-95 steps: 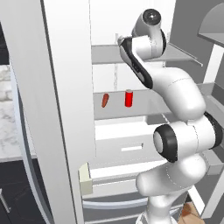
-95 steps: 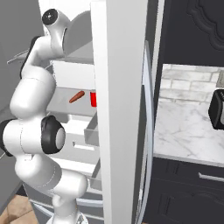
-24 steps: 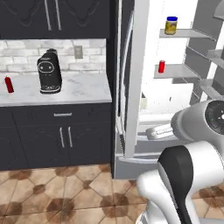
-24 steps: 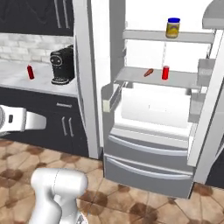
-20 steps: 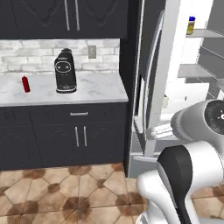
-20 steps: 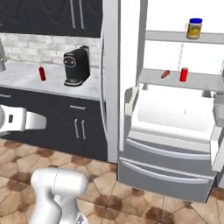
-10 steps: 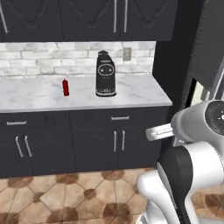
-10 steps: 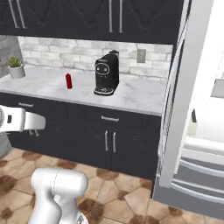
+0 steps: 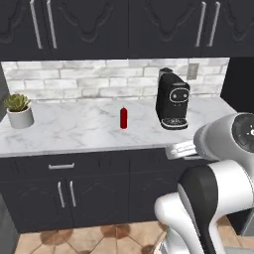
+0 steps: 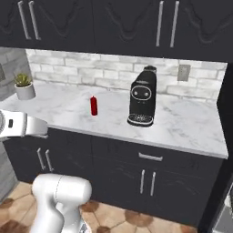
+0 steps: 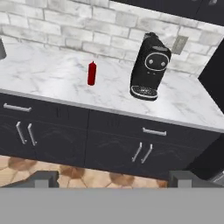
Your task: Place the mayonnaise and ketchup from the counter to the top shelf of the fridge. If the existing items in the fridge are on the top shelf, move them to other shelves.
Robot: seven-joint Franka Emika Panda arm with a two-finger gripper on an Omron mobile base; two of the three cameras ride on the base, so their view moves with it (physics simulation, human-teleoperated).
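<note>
The ketchup (image 9: 123, 118) (image 10: 94, 106) (image 11: 91, 73), a small red bottle, stands upright on the white-grey marbled counter (image 9: 74, 130) (image 10: 182, 124) (image 11: 48, 72), left of a black coffee machine. My gripper (image 11: 113, 179) is open, its two dark fingertips (image 11: 43, 178) far apart at the bottom of the hand view with nothing between them. It hangs well in front of the counter, level with the dark cabinet fronts and apart from the bottle. A pale sliver of the fridge (image 10: 226, 211) shows at the lower right corner. The mayonnaise, the top shelf and the existing items are out of view.
A black coffee machine (image 9: 172, 105) (image 10: 142, 96) (image 11: 150, 67) stands right of the bottle. A potted succulent (image 9: 19, 110) (image 10: 24, 86) sits at the counter's left end. Dark upper cabinets (image 9: 124, 27) hang above the brick backsplash. Tiled floor (image 11: 65, 173) lies in front.
The whole picture has shifted: the base has turned away from the open fridge, and the counter with the red bottle now faces the cameras. The gripper has stayed open.
</note>
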